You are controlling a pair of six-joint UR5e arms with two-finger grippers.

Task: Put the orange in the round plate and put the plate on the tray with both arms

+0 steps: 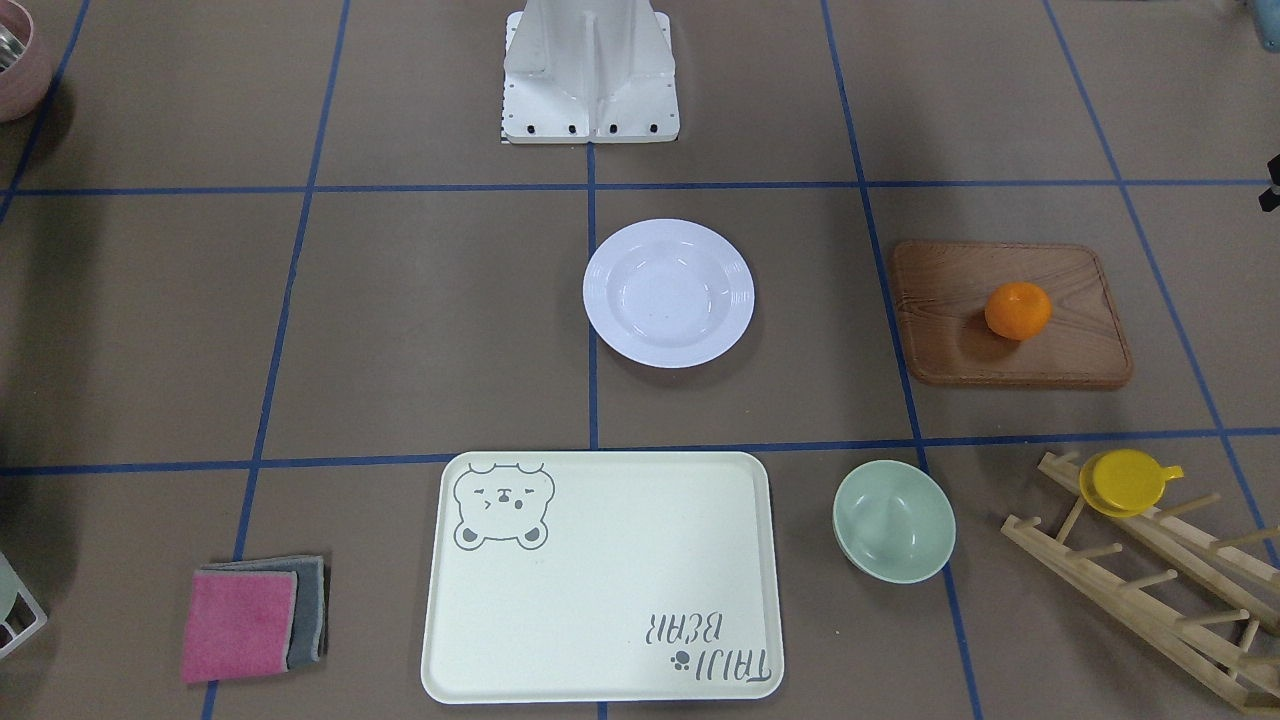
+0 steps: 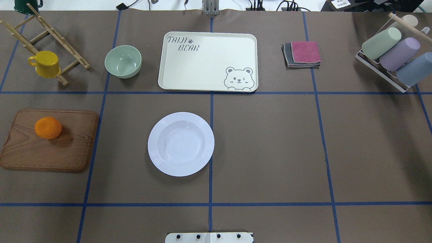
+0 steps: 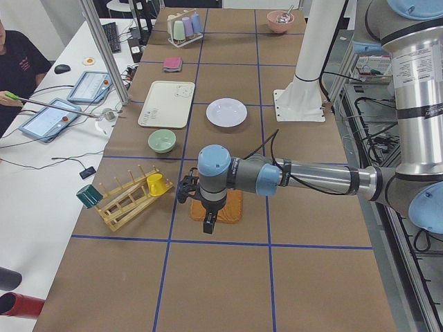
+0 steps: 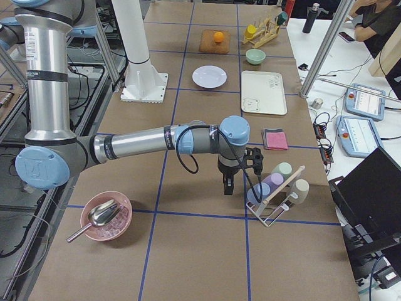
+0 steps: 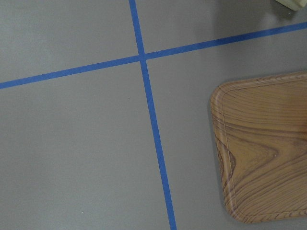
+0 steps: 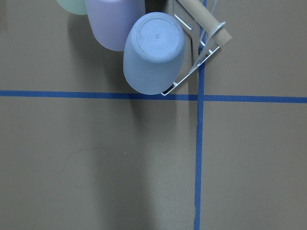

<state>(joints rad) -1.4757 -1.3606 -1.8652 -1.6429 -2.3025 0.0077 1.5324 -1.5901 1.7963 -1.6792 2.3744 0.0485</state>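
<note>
The orange [image 2: 48, 127] rests on a brown wooden board [image 2: 67, 145] at the table's left. The round plate [image 2: 181, 144] lies empty near the centre. Beyond it sits the empty cream tray [image 2: 207, 60] with its bear drawing. Only the side views show the grippers. My left gripper [image 3: 209, 223] hangs over the table by the board's outer end, where the orange is hidden behind the arm. My right gripper [image 4: 226, 186] hangs beside the rack of cups [image 4: 276, 188], far from the plate [image 4: 209, 76]. Both are open.
A pale green bowl [image 2: 123, 61] stands left of the tray. A yellow cup [image 2: 45, 63] hangs on a wooden rack [image 2: 50, 33] at the far left. Folded cloths [image 2: 302, 54] and a cup rack [image 2: 395, 54] sit on the right. The robot base [image 1: 590, 70] stands in front of the plate.
</note>
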